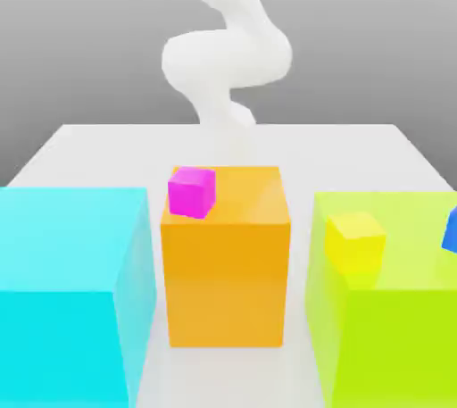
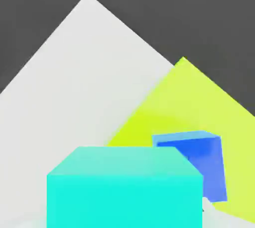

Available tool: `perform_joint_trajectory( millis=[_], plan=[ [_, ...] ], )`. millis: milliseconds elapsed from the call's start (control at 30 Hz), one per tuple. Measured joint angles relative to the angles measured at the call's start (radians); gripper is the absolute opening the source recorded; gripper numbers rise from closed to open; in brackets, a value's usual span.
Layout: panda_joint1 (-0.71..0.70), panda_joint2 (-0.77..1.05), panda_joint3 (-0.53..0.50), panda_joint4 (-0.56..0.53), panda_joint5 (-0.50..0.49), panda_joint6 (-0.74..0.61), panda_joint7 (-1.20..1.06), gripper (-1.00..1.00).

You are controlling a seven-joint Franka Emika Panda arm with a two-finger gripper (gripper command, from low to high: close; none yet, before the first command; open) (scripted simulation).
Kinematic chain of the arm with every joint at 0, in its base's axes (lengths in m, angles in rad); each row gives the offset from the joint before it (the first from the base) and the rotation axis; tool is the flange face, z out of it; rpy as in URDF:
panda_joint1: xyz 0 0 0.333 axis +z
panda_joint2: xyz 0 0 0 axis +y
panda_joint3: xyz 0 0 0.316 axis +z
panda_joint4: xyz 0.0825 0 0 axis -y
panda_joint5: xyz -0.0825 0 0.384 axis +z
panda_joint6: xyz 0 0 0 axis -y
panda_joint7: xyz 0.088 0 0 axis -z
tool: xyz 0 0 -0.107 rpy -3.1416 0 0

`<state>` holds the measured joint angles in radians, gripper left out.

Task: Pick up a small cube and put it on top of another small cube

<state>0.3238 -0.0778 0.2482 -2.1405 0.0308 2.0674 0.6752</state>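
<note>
**Desk:** What's the gripper doing?

**Me:** I can't tell whether it's closed on anything. Closest to the hand camera is a teal cube (image 2: 124,192), square-on and very near (held, I'd guess, but that's only a guess).

**Desk:** And beyond it?

**Me:** A blue cube (image 2: 196,162) just behind it, sitting on the lime block (image 2: 199,97), with the table (image 2: 74,82) past that. In the exterior view, a yellow cube (image 1: 355,241) shares the lime block and a magenta cube (image 1: 192,191) sits on the orange block (image 1: 228,281).

**Desk:** Progress?

**Me:** No cube is on another yet. If teal is in hand, I judge the pick done. Lining up over blue, lowering and letting go are left.
</note>
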Motion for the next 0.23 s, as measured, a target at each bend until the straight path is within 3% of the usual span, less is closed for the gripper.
perform_joint_trajectory(
  millis=[33, 67, 233],
  plan=[
    [-0.001, 0.015, 0.001, -0.022, -0.005, 0.035, 0.001, -1.0],
    [0.0, 0.03, 0.001, -0.045, -0.01, 0.072, 0.002, 1.0],
    [0.0, 0.03, 0.001, -0.045, -0.009, 0.072, 0.002, 1.0]
  ],
)
